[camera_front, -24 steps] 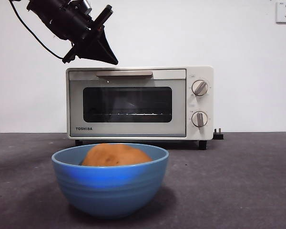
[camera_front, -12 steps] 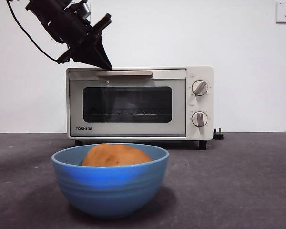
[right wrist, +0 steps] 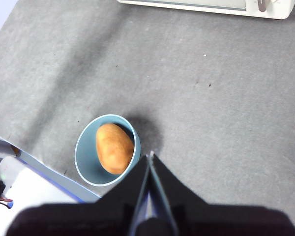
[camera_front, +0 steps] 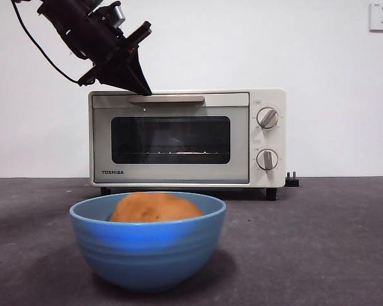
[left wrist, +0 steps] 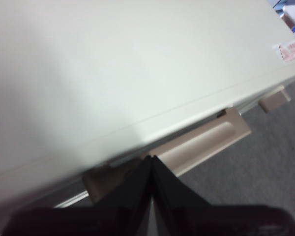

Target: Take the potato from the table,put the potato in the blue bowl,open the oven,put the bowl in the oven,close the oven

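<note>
**Left fingers at the handle's left end; door not yet open**

- Table (camera_front: 332, 242): dark grey, carries everything. Oven at the back, bowl in front of it, well apart.
- Oven (camera_front: 186, 137): cream-white, door shut. Its beige bar handle (camera_front: 166, 98) runs along the top edge of the door, long axis level, 9 to 3 o'clock in the front view. In the left wrist view the handle (left wrist: 196, 145) lies just beyond the front lip of the oven top, crossing ahead of the fingers.
- Blue bowl (camera_front: 147, 245): upright on the table, at 6 o'clock from the oven door in the front view. The potato (camera_front: 156, 208) lies inside it, tilted against the wall in the right wrist view.
- Left gripper (camera_front: 142, 91): comes in from 10 o'clock, fingers pressed together, tip right at the handle's left end. Contact or a hair above: cannot tell.
- Right gripper (right wrist: 149, 158): fingers pressed together, waiting high over the table near the bowl (right wrist: 107, 150).

Judgement: the left arm is the nearer one to the handle; opening calls for hooking the bar and drawing it outward and down toward the bowl.
</note>
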Controlling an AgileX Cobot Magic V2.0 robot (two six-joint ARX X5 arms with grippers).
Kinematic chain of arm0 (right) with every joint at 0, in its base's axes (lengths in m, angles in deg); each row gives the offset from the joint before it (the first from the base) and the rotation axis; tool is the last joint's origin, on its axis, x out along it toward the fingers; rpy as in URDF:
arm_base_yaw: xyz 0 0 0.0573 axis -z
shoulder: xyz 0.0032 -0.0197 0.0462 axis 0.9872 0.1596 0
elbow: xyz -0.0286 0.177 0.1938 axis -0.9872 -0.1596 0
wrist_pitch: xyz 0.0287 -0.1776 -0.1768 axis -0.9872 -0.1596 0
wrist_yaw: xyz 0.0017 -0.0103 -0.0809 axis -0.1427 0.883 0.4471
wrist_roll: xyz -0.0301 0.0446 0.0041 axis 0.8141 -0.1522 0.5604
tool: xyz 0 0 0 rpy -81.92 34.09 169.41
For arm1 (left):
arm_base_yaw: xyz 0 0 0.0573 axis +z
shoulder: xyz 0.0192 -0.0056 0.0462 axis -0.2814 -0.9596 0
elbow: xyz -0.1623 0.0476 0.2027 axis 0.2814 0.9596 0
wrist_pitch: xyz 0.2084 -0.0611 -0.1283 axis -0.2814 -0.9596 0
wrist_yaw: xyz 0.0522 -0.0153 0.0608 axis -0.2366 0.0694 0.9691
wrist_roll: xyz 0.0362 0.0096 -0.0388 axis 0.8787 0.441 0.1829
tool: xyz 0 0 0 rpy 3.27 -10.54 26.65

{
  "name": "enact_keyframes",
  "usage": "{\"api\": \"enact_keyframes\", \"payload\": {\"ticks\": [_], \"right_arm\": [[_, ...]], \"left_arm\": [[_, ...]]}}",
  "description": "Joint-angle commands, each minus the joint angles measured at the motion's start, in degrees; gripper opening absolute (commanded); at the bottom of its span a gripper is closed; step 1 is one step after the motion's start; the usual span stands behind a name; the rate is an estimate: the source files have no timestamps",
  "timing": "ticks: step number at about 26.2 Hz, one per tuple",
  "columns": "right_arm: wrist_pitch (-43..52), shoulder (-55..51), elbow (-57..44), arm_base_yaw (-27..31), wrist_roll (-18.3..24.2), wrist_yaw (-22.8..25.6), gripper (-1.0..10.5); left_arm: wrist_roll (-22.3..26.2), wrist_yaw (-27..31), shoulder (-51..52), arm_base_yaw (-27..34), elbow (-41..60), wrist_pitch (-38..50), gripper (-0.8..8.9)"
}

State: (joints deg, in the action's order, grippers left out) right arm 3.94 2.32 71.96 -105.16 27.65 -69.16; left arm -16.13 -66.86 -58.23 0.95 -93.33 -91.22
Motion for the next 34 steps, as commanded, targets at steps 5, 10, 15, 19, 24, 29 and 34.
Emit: {"api": "enact_keyframes", "payload": {"ticks": [5, 10, 15, 19, 24, 29, 34], "right_arm": [[0.2, -0.7, -0.5, 0.0, -0.9, 0.0, -0.1], [-0.3, -2.9, -0.5, 0.0, -1.6, 0.0, -0.1], [-1.4, -6.4, -0.5, 0.0, -2.4, 1.0, -0.1], [-3.3, -9.5, -0.5, 0.0, -3.4, 3.7, -0.1], [-4.3, -11.9, -0.4, 0.0, -3.5, 5.1, -0.1], [-4.6, -12.8, -0.4, 0.0, -3.9, 4.9, -0.1], [-5.2, -12.8, -0.4, 0.0, -3.8, 4.9, -0.1]], "left_arm": [[7.4, 9.7, -1.9, -2.4, 1.3, -9.8, -0.06], [7.9, 11.8, -1.8, -3.4, 1.3, -13.2, -0.06], [7.8, 13.5, -1.5, -3.6, 1.3, -13.6, -0.06], [7.5, 14.4, 0.3, -3.7, 2.9, -12.4, -0.06], [4.7, 14.3, 6.6, -3.8, 12.4, -4.5, -0.06], [3.5, 14.3, 11.5, -3.8, 21.8, 1.8, -0.06], [1.9, 14.3, 13.1, -4.9, 27.5, 5.0, -0.06]]}}
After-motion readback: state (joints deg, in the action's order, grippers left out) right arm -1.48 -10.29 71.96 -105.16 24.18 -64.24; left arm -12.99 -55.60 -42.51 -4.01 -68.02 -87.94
